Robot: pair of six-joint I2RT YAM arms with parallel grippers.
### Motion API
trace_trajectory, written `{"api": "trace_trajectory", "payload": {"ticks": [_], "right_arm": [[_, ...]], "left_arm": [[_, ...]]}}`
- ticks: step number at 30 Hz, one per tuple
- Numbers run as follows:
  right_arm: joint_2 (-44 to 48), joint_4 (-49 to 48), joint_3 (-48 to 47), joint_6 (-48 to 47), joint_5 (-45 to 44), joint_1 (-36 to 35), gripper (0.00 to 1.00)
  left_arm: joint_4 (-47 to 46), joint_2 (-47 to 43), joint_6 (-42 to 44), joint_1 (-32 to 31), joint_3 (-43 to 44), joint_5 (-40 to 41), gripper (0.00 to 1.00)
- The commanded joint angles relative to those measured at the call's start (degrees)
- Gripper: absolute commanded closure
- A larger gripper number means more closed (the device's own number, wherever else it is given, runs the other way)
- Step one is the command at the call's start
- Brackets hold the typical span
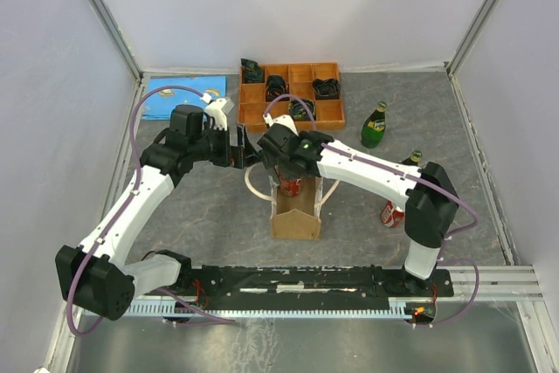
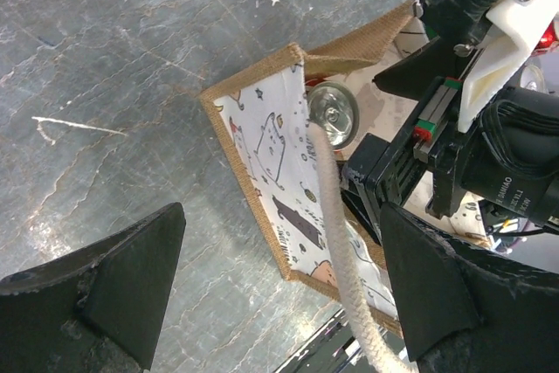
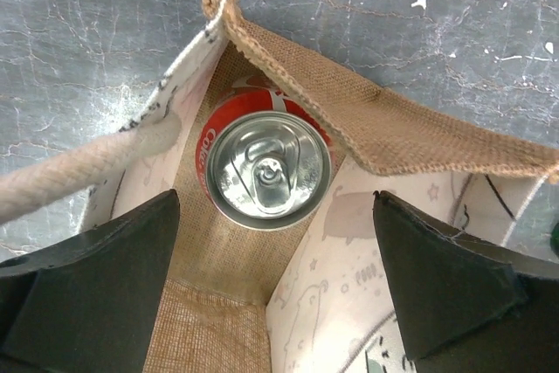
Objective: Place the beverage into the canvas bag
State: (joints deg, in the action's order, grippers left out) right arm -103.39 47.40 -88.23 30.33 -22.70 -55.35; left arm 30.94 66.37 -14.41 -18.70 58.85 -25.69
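Note:
The tan canvas bag [image 1: 294,213] stands open at the table's middle, with a cartoon-printed lining [image 2: 271,141]. A red soda can [image 3: 269,168] stands upright inside it at the far end; it also shows in the top view [image 1: 290,185] and the left wrist view [image 2: 332,115]. My right gripper [image 3: 275,303] hangs open just above the bag's mouth, its fingers apart and clear of the can. My left gripper [image 2: 279,303] is open at the bag's left side. A cream rope handle [image 2: 336,216] runs loose between its fingers.
An orange wooden compartment tray [image 1: 293,93] with dark items stands at the back. A green bottle [image 1: 375,126] stands right of it. A second red can [image 1: 391,213] and a dark bottle [image 1: 410,159] stand behind my right arm. A blue sheet [image 1: 179,96] lies back left.

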Motion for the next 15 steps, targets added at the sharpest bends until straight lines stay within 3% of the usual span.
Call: {"api": "trace_trajectory", "payload": {"ticks": [1, 9, 15], "right_arm": [[6.48, -0.34, -3.59, 0.79, -3.28, -0.09, 0.01], [12.86, 8.0, -17.56, -0.17, -14.16, 3.15, 0.01], [15.64, 25.12, -22.83, 3.67, -13.65, 16.48, 0.02]], "left_arm": [[-0.7, -1.06, 2.99, 0.29, -0.05, -0.67, 0.03], [-0.79, -0.64, 2.75, 0.26, 0.01, -1.06, 0.03], [-0.67, -0.51, 3.08, 0.24, 0.29, -1.24, 0.03]]}}
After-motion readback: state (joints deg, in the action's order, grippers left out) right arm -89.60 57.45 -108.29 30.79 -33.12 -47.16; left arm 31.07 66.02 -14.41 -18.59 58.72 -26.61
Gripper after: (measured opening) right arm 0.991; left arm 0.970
